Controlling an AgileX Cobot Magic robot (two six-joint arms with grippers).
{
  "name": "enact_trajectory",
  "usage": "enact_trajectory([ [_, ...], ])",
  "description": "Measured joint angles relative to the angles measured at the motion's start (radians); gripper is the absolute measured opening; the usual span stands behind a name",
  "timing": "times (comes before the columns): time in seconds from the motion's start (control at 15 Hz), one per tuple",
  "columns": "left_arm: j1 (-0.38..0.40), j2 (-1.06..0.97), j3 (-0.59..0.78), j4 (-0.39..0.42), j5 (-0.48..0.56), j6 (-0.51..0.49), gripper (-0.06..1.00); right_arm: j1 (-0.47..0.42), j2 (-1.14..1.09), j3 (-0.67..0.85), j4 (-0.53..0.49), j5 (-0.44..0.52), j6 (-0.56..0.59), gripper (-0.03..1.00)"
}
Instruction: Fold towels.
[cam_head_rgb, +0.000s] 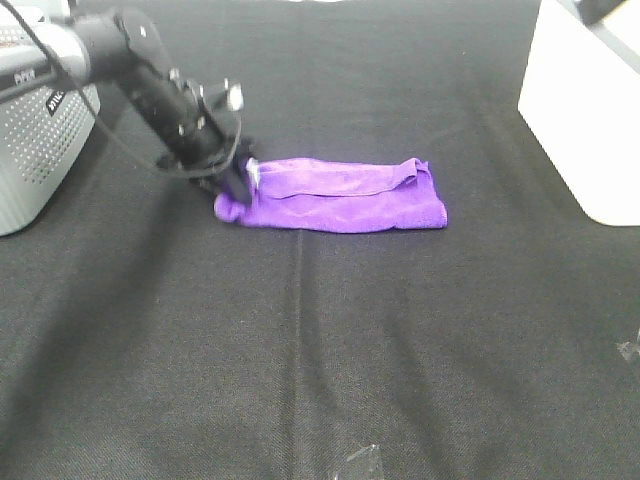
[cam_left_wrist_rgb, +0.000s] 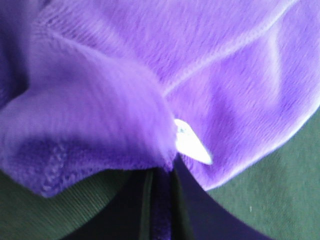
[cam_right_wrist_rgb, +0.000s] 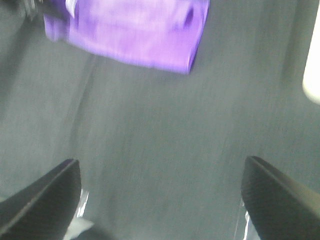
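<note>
The purple towel (cam_head_rgb: 340, 195) lies folded into a long strip on the black table (cam_head_rgb: 300, 350), with a loose flap along its far edge. My left gripper (cam_head_rgb: 232, 185) is at the towel's left end and is shut on that corner. In the left wrist view the fuzzy towel (cam_left_wrist_rgb: 150, 75) fills the picture, its small white tag (cam_left_wrist_rgb: 192, 143) is beside the pinched fold, and my left gripper (cam_left_wrist_rgb: 160, 205) has cloth between its closed fingers. My right gripper (cam_right_wrist_rgb: 160, 200) is open and empty above bare table, well short of the towel (cam_right_wrist_rgb: 135, 30). It is out of the exterior high view.
A white box (cam_head_rgb: 585, 110) stands at the right edge of the table. A grey perforated unit (cam_head_rgb: 40, 130) sits at the far left, behind the left arm. A scrap of clear tape (cam_head_rgb: 360, 462) lies near the front edge.
</note>
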Motion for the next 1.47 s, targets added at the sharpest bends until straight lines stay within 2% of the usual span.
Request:
enact_trajectory([
  [0.07,-0.015,-0.002,-0.064,0.001,-0.004,0.000,0.05,0.000,-0.050,0.063,0.000,0.000,0.003,0.83],
  [0.2,-0.050,-0.004,-0.100,0.001,-0.004,0.000,0.05,0.000,-0.082,0.110,0.000,0.000,0.007,0.83],
  [0.6,-0.230,-0.007,-0.114,-0.004,-0.008,-0.012,0.05,0.000,-0.145,0.221,0.028,-0.001,0.007,0.83],
  [0.87,-0.273,-0.007,-0.114,-0.049,-0.121,-0.059,0.06,0.000,-0.192,0.266,0.049,-0.001,0.007,0.83],
  [0.93,-0.275,-0.007,-0.114,-0.070,-0.148,-0.065,0.13,0.000,-0.204,0.275,0.049,0.000,0.007,0.83],
  [1.07,-0.276,-0.007,-0.114,-0.143,-0.187,-0.068,0.38,0.000,-0.220,0.278,0.051,0.001,0.007,0.83],
  [1.13,-0.276,-0.007,-0.114,-0.207,-0.222,-0.065,0.51,0.000,-0.225,0.278,0.052,0.001,0.007,0.83],
  [1.2,-0.276,-0.007,-0.114,-0.292,-0.266,-0.046,0.58,0.000,-0.226,0.278,0.054,0.001,0.007,0.83],
  [1.27,-0.276,-0.007,-0.114,-0.365,-0.301,-0.011,0.63,0.000,-0.226,0.278,0.058,0.001,0.007,0.83],
  [1.33,-0.276,-0.007,-0.114,-0.405,-0.316,0.023,0.64,0.000,-0.226,0.278,0.059,0.001,0.007,0.83],
  [1.47,-0.276,-0.007,-0.114,-0.421,-0.324,0.045,0.65,0.000,-0.226,0.278,0.059,0.001,0.007,0.83],
])
